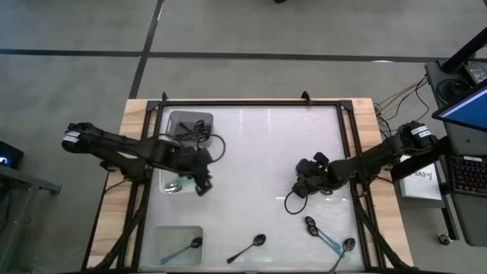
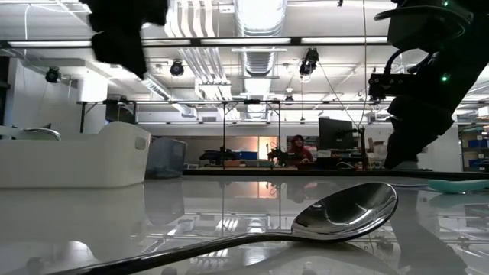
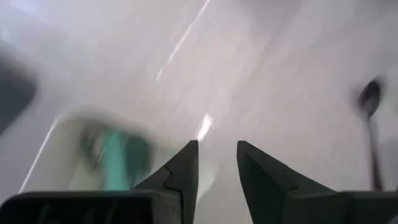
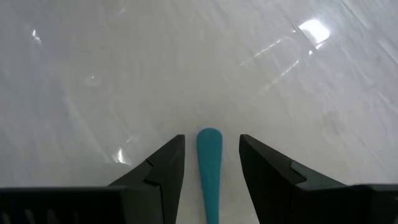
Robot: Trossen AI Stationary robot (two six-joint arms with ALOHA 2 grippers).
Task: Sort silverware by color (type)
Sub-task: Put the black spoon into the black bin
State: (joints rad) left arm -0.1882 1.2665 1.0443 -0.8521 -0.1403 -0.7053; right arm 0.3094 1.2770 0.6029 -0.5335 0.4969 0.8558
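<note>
My left gripper hangs open and empty over the right edge of a white bin. A teal-handled spoon lies in that bin. My right gripper is open at the table's right, low over the surface. Its fingers stand on either side of a spoon's teal handle end, with a gap on each side. A black spoon lies near the front edge. Two teal-handled spoons lie at the front right. Another spoon lies in a clear bin.
A grey bin stands behind the white one at the far left. The table's middle is bare white surface. A black frame rail runs along the far edge. Cables hang in loops by both grippers.
</note>
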